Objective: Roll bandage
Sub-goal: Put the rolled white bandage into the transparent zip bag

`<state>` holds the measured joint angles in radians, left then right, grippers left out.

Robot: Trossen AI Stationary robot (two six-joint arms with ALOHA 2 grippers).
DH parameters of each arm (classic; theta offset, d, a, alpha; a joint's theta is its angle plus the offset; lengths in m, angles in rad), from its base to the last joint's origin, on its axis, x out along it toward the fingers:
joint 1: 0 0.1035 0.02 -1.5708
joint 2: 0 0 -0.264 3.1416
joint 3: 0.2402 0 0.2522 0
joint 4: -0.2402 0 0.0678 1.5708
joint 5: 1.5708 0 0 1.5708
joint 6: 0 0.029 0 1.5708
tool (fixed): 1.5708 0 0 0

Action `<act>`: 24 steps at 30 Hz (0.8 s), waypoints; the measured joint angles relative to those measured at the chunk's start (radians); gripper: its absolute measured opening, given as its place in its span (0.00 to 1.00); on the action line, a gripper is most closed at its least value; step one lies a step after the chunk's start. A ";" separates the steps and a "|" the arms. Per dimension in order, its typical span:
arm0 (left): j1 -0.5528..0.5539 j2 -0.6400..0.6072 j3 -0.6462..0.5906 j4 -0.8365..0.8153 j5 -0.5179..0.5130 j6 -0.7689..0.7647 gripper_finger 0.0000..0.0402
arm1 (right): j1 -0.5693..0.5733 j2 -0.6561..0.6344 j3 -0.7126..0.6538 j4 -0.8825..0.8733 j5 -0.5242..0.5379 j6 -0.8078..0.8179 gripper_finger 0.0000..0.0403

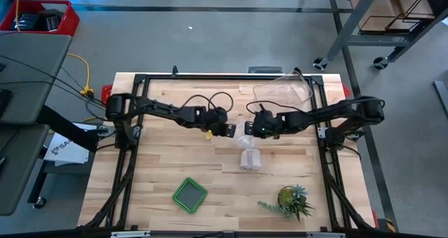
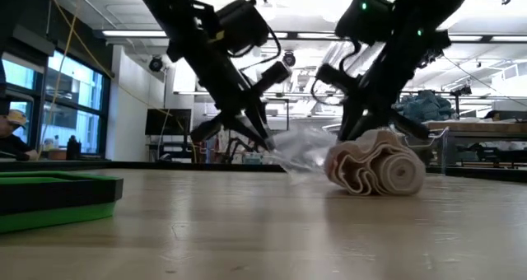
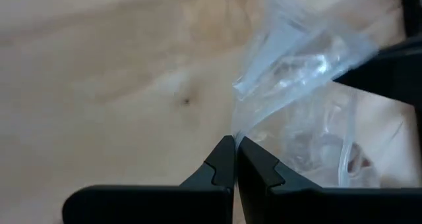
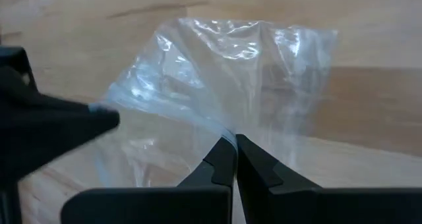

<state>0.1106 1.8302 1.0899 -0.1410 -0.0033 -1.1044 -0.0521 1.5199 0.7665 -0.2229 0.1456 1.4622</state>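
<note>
Together, both grippers pinched a clear plastic bag (image 1: 244, 131) near the middle of the wooden table (image 1: 161, 168). The left gripper (image 1: 231, 131) came in from the left side, its jaws pressed together on one edge of the bag; in its wrist view the fingertips (image 3: 227, 151) met with the crinkled film caught between them. The right gripper (image 1: 253, 129) reached in from the right and its jaws were likewise closed on the opposite edge, the film running out from its fingertips (image 4: 231, 148) in the right wrist view. The bag (image 2: 300, 152) hung stretched between the two, low over the table.

The bandage (image 1: 250, 158) lay on the table just in front of the grippers, toward the near edge, as a loose, bulky roll of white cloth. In the low view the roll (image 2: 377, 166) rested on the wood with its layered end showing, touching or just beside the bag's lower end; whether any part of it was inside the bag could not be told.

A green square tray (image 1: 190, 195) sat nearer the front left, a small potted plant (image 1: 291, 199) at the front right, and a clear plastic tub (image 1: 283, 91) at the far edge.
</note>
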 joint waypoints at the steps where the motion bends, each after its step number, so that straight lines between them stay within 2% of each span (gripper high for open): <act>1: -0.005 0.011 -0.001 0.012 0.012 -0.015 0.00 | 0.004 0.009 -0.011 0.027 -0.008 0.004 0.00; 4: -0.017 0.022 -0.001 0.055 0.024 -0.036 0.00 | 0.009 0.036 -0.022 0.080 -0.019 0.023 0.00; 10: -0.016 0.022 0.000 0.057 0.009 -0.035 0.00 | 0.007 0.083 -0.024 0.077 -0.027 0.068 0.00; 16: -0.016 0.023 0.000 0.033 -0.030 -0.026 0.00 | 0.007 0.086 -0.024 0.063 -0.049 0.130 0.00; 24: -0.013 0.026 0.000 0.043 -0.028 -0.025 0.00 | 0.007 0.082 -0.024 0.077 -0.068 0.177 0.00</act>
<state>0.0978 1.8565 1.0897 -0.0982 -0.0315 -1.1297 -0.0456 1.6023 0.7425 -0.1462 0.0772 1.6391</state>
